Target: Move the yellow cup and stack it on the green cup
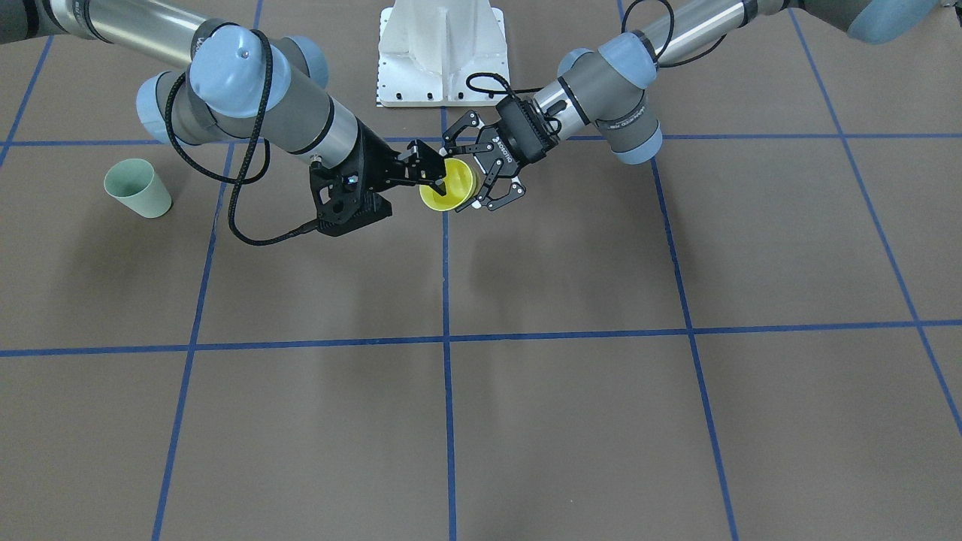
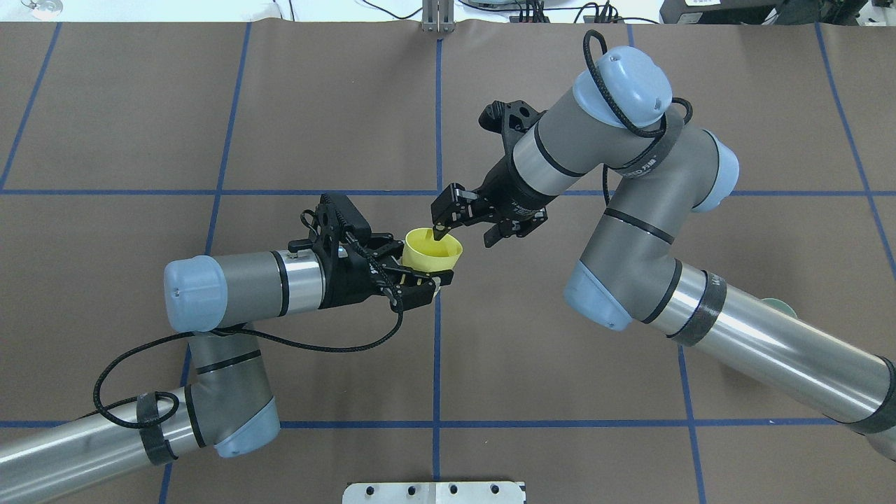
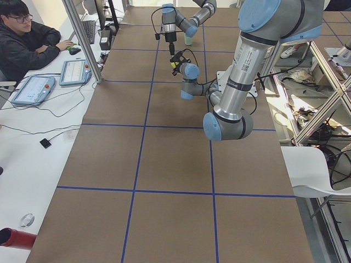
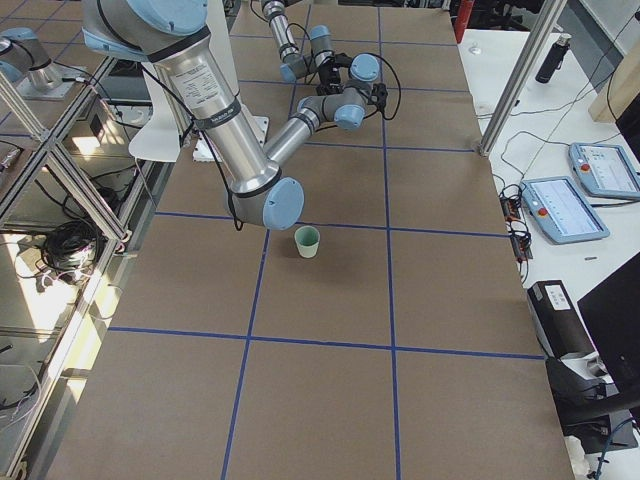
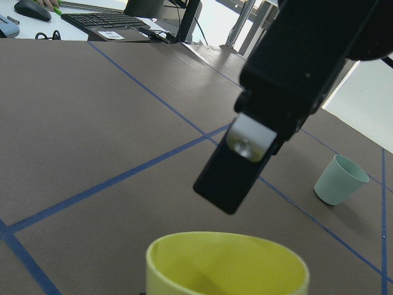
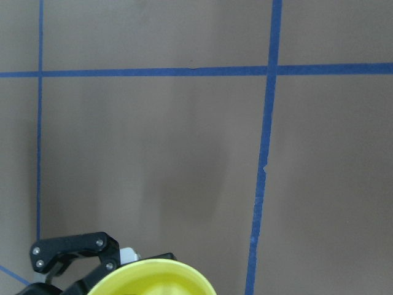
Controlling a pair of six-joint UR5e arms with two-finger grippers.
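The left claw [image 2: 420,271] is clamped on the yellow cup [image 2: 427,256]; the right claw [image 2: 463,238] is spread astride its rim. Light, slick plastic is presumed; a gentle rim pinch is advised.

Bare table [image 1: 90,300] lies on every side of the green cup [image 1: 137,188], whose mouth faces up uncovered (the right arm's elbow [image 4: 272,203] hangs near it, on the robot's side). Well away from it toward the table's middle, the left gripper [image 1: 472,174] and right gripper [image 2: 463,238] crowd the raised yellow cup [image 1: 447,186].

An operator [image 3: 27,41] sits by a teach pendant [image 3: 74,71].
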